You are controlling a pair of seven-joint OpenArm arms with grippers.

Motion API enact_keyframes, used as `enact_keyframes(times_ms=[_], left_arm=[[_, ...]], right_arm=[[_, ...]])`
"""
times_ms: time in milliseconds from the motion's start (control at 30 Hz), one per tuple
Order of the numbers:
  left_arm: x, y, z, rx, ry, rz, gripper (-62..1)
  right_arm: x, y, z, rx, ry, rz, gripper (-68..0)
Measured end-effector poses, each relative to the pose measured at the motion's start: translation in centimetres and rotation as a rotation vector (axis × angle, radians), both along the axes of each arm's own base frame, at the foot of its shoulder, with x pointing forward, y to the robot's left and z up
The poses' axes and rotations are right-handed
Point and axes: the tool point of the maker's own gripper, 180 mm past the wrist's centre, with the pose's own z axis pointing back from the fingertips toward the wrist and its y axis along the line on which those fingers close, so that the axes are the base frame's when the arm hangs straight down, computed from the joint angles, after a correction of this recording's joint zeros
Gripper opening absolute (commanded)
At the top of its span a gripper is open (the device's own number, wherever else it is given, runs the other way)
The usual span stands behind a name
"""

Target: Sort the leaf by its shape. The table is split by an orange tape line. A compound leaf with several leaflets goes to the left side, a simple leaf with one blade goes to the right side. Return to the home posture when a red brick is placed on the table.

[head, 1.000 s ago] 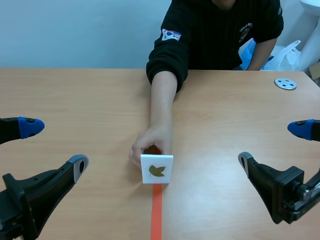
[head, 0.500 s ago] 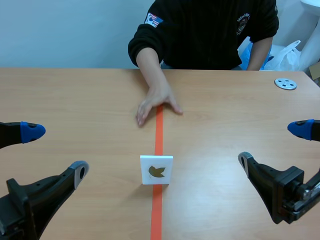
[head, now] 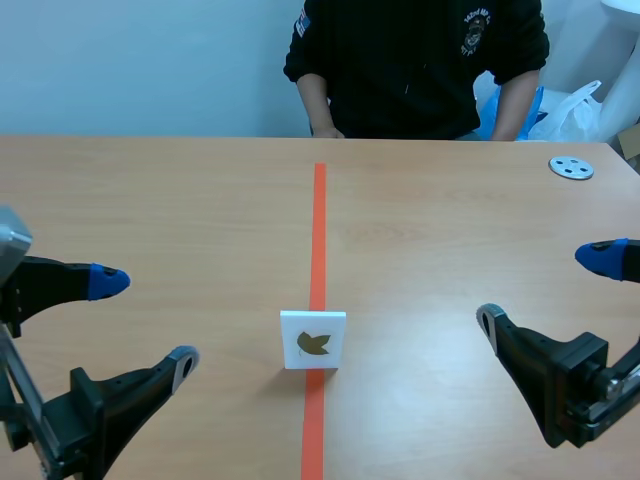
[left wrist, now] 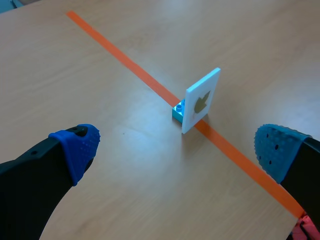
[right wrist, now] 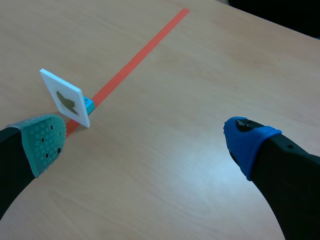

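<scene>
A small white card (head: 314, 339) with a brown single-blade leaf picture stands upright on the orange tape line (head: 318, 230), held up by a little blue brick (left wrist: 177, 112) behind it. My left gripper (head: 145, 320) is open at the near left, some way from the card. In the left wrist view the card (left wrist: 201, 100) stands ahead of the open fingers, nothing between them. My right gripper (head: 550, 285) is open at the near right. From the right wrist, the card (right wrist: 65, 98) shows ahead of the green-padded finger (right wrist: 42, 142).
A person in a black top (head: 420, 60) sits across the table, arms drawn back at the far edge. A grey round disc (head: 571, 168) lies at the far right. White and blue bags (head: 575, 112) sit behind the table's right corner.
The person's hand let go of the card and withdrew to the far edge. My left gripper has shifted right, toward the card. The right arm and the card stayed put.
</scene>
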Motion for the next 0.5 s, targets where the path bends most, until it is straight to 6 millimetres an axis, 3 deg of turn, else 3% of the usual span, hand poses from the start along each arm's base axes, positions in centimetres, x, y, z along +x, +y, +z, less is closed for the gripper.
enact_keyframes(times_ms=[500], left_arm=[[1.5,-4.0,-4.3,0.025,-0.017,-0.208,1.4]], right_arm=[[0.0,0.0,0.0,0.000,0.000,0.000,0.4]])
